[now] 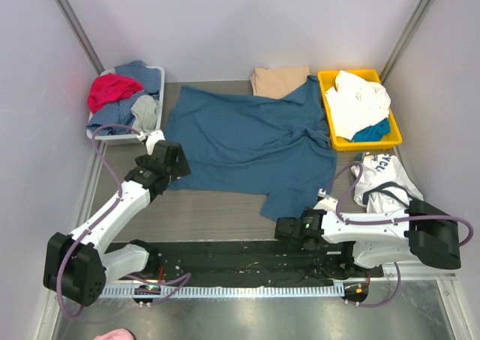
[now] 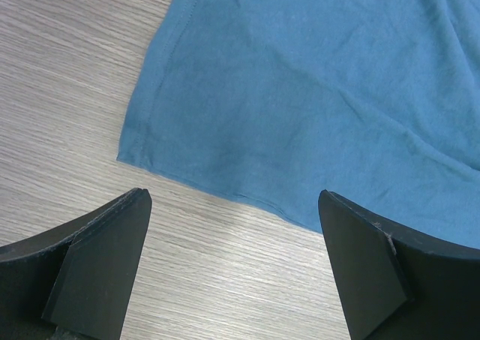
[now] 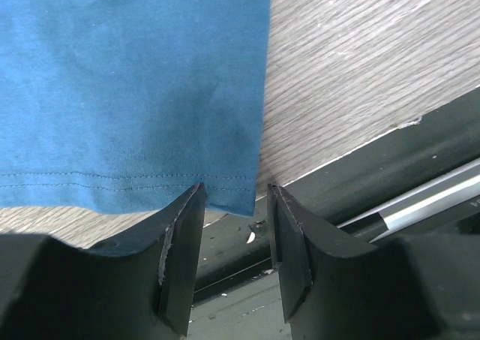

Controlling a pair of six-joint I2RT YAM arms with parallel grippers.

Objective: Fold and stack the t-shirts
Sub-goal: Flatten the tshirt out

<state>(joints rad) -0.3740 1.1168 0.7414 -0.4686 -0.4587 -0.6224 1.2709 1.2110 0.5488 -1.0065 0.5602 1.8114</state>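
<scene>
The large teal-blue t-shirt (image 1: 251, 137) lies spread and wrinkled across the middle of the table. The tan-beige t-shirt (image 1: 279, 79) lies folded at the back, partly under the teal one. No orange shirt shows. My left gripper (image 1: 174, 163) is open just short of the teal shirt's near-left corner (image 2: 131, 154), with its fingers (image 2: 112, 250) wide apart over bare table. My right gripper (image 1: 280, 230) is at the shirt's front hem by the table edge. Its jaws stand slightly apart, with the hem corner (image 3: 244, 194) between the fingertips (image 3: 187, 212), not pinched.
A grey basket (image 1: 159, 73) at the back left holds red, blue and grey clothes. A yellow tray (image 1: 326, 103) at the back right holds white and teal clothes. A white printed shirt (image 1: 386, 176) lies at the right. The black front rail (image 3: 390, 156) runs beside the right gripper.
</scene>
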